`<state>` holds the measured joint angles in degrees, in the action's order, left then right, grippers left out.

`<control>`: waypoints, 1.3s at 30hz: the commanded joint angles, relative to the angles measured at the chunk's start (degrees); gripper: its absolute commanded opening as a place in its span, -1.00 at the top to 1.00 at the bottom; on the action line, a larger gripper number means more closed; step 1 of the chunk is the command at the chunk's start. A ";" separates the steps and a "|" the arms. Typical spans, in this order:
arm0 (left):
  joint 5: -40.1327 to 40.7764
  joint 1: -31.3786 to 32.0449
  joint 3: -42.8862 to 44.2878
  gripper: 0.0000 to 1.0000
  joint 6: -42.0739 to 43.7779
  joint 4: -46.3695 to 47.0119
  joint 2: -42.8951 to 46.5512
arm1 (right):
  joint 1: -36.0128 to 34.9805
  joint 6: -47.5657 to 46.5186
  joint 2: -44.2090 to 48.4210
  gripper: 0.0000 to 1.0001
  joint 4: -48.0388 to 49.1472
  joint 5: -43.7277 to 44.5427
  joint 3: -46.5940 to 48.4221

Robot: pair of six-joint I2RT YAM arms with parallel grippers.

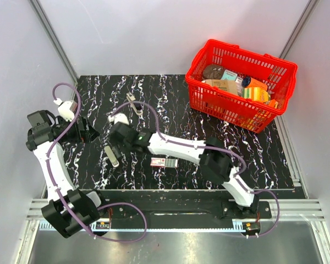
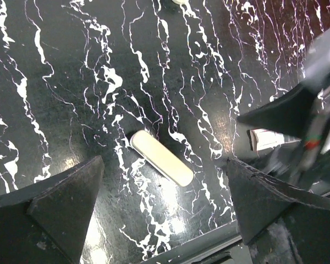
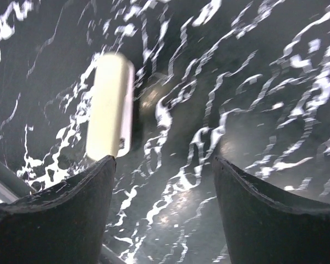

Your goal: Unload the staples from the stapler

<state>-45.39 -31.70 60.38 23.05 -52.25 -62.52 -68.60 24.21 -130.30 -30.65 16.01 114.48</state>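
Closest in, about midway along the near edge of the desk (image 1: 264, 165), a small red-and-white box (image 1: 164, 162), lying flat. To its left, toward the near left corner and clear of the box, the stapler (image 1: 111, 155): slim, lying flat on the desk, pale on top with a dark edge along one side. Touched by nothing.

Just past its far end, low over the desk, the right fingers (image 3: 60, 209): spread wide, nothing held. In the right wrist view, stapler ahead of one tip and off to the side, not in the gap.

Farther left, close to the left edge, the left fingers (image 2: 55, 203): likewise spread wide and empty, aimed across at the stapler. In the left wrist view, stapler framed in the gap yet apart from both tips.

Beyond these, left of the middle and nearer the far edge, a small grey-and-black object (image 1: 134, 103), too small to name. At the far right corner, a red basket (image 1: 209, 102), filled with packets and boxes (image 1: 231, 85).
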 commanded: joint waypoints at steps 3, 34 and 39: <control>-1.11 -0.46 3.34 -0.98 -0.19 0.57 0.82 | 12.85 -6.00 8.58 -0.54 6.83 1.04 -2.68; -0.85 -0.20 -2.37 -0.98 4.28 0.39 -0.23 | 24.65 -19.37 -24.30 -0.47 15.36 -13.37 30.63; -0.58 -0.20 -2.90 -0.98 4.81 0.39 -0.49 | 24.57 -19.64 -24.13 -0.29 20.18 -12.67 27.48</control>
<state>-45.60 -31.81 58.46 26.44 -53.06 -64.12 -44.47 5.58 -155.39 -17.67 3.36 142.32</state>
